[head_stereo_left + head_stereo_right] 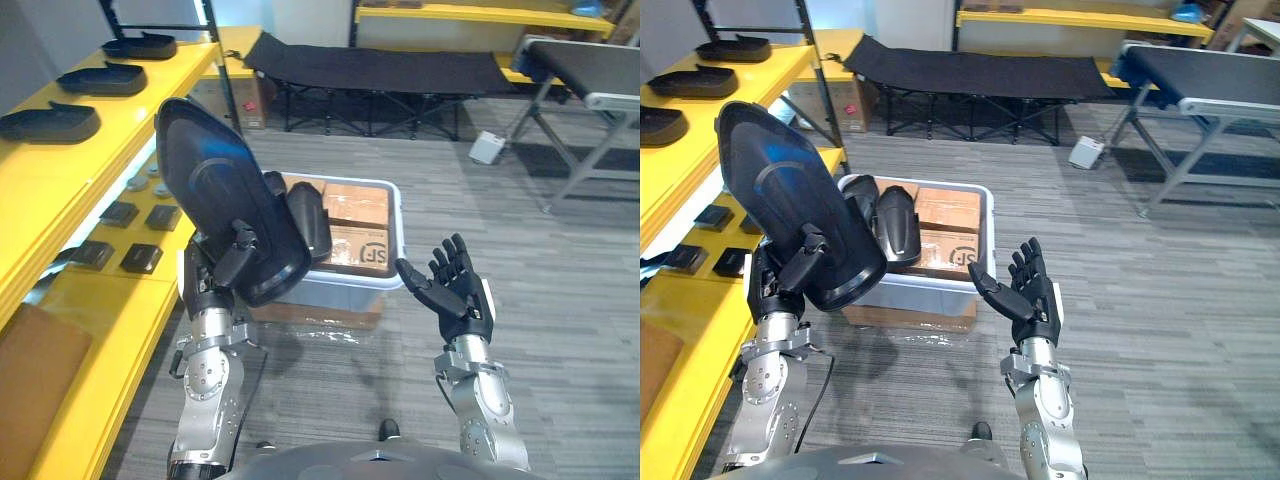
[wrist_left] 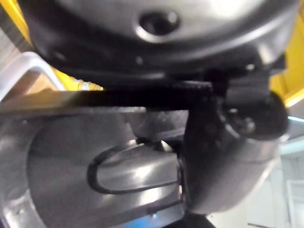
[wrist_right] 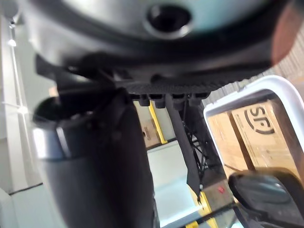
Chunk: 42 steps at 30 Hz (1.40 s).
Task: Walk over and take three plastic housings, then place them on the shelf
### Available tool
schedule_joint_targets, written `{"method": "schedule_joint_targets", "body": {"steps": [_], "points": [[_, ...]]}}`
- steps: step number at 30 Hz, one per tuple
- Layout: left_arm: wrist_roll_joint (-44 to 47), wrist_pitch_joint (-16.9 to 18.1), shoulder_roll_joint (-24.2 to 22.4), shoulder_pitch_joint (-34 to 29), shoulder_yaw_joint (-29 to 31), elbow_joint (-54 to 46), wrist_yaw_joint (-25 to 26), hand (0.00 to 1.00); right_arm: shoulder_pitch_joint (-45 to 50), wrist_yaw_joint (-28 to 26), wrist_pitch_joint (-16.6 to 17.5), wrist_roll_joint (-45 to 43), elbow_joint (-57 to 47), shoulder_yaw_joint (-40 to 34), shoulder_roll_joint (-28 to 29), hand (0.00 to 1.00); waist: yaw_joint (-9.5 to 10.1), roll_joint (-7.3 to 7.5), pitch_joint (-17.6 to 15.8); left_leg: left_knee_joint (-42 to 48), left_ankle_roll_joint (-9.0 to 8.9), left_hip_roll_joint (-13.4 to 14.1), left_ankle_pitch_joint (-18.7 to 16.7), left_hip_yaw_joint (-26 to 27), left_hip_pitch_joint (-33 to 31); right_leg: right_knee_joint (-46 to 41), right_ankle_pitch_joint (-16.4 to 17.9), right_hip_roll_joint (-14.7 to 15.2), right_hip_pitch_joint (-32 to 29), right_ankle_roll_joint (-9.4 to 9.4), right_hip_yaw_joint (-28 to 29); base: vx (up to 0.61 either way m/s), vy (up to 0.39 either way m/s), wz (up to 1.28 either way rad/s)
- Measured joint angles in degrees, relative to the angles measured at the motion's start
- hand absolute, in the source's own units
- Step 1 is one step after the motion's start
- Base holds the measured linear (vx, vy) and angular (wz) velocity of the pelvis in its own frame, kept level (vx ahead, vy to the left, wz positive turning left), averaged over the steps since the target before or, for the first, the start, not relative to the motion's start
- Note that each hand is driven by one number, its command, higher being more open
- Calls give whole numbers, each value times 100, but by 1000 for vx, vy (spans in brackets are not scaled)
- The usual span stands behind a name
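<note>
My left hand (image 1: 215, 272) is shut on a large black plastic housing (image 1: 225, 195), held upright and tilted in front of the bin; its thumb lies over the housing's lower face. The housing's glossy inner face (image 2: 118, 166) is close against the left wrist camera. More black housings (image 1: 305, 215) stand in the white bin (image 1: 385, 285). Three black housings (image 1: 105, 78) lie on the top yellow shelf (image 1: 80, 160) at the left. My right hand (image 1: 455, 290) is open, palm facing left, to the right of the bin, holding nothing. A housing in the bin (image 3: 266, 190) also appears in the right wrist view.
Cardboard boxes (image 1: 355, 225) fill the bin's right half. Small dark parts (image 1: 140, 258) lie on the lower yellow shelf. A black cot (image 1: 380, 70) and a conveyor frame (image 1: 590, 90) stand at the back. Grey carpet spreads to the right.
</note>
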<state>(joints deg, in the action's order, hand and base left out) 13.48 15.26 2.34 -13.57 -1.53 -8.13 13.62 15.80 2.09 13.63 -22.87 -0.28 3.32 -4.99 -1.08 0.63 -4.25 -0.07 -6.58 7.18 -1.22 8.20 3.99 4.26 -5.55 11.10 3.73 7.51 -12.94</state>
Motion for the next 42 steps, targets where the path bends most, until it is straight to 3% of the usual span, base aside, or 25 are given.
{"method": "schedule_joint_targets", "body": {"steps": [5,11,18,20,21,22,23,27,30,31,34,42], "points": [[16,-159,-55,-128,307,-445,-82,0,-643,76,-199,872,451,462,-328,100,418,-79,44,-27,-3,-62,195,-779,-346,6,68,23,206,0,-858,-13,-31,84],[330,-174,-87,-761,863,-957,-162,0,-1300,240,-225,1356,587,1007,-356,100,881,-107,62,-132,-16,-92,322,-1128,-368,-30,175,23,358,4,-1239,-33,-17,39],[541,-188,-190,-1144,812,-972,-399,0,-1360,149,-323,1369,608,908,-426,100,836,-105,63,209,-45,-70,267,-1399,-646,-205,325,-16,426,-49,-1505,-27,-14,21],[645,-217,-189,-1129,723,-976,-610,0,-1282,103,-322,1501,615,806,-428,100,758,-118,61,304,142,-26,258,-1286,-867,-320,454,-2,452,-66,-1822,-60,-37,83],[656,-251,-186,-1093,663,-975,-750,0,-1197,113,-320,1549,616,740,-446,100,652,-121,56,323,312,89,351,-804,-981,-403,489,50,510,-34,-2105,-29,-17,112],[665,-274,-191,-1080,632,-975,-826,0,-1167,121,-321,1578,636,720,-469,100,641,-140,46,314,371,146,463,-593,-1001,-483,503,84,526,-8,-2214,9,23,110],[668,-277,-194,-1083,569,-974,-922,0,-1159,140,-321,1602,683,664,-578,100,696,-189,23,227,186,129,651,-518,-956,-636,575,165,523,43,-2311,29,66,61],[686,-276,-197,-1084,629,-980,-1000,0,-1189,130,-314,1658,705,694,-519,100,873,-224,-3,-224,267,-72,845,-580,-790,-731,679,338,523,50,-2310,-12,60,21],[917,-286,-193,-1070,635,-981,-1069,0,-1148,101,-296,1457,705,598,-373,100,775,-218,-26,-331,274,-170,900,-755,-788,-958,965,338,449,140,-1961,-58,5,39],[914,-312,-192,-1051,597,-981,-1156,0,-1094,109,-267,1464,704,519,-330,100,664,-204,-22,-296,287,-268,909,-959,-883,-1281,1264,316,298,135,-1544,-61,-28,83],[908,-387,-154,-824,408,-944,-1543,0,-784,190,-154,1450,655,230,-312,100,417,-169,-30,-364,369,-542,1097,-1555,-1025,-1805,1870,52,27,-81,-505,-34,-95,109],[999,-389,-119,-708,317,-915,-1529,0,-707,-74,-6,1285,510,192,-185,100,432,-137,-64,-410,311,-549,1247,-1697,-1027,-1804,1835,16,135,-24,-523,-6,-33,14]]}}
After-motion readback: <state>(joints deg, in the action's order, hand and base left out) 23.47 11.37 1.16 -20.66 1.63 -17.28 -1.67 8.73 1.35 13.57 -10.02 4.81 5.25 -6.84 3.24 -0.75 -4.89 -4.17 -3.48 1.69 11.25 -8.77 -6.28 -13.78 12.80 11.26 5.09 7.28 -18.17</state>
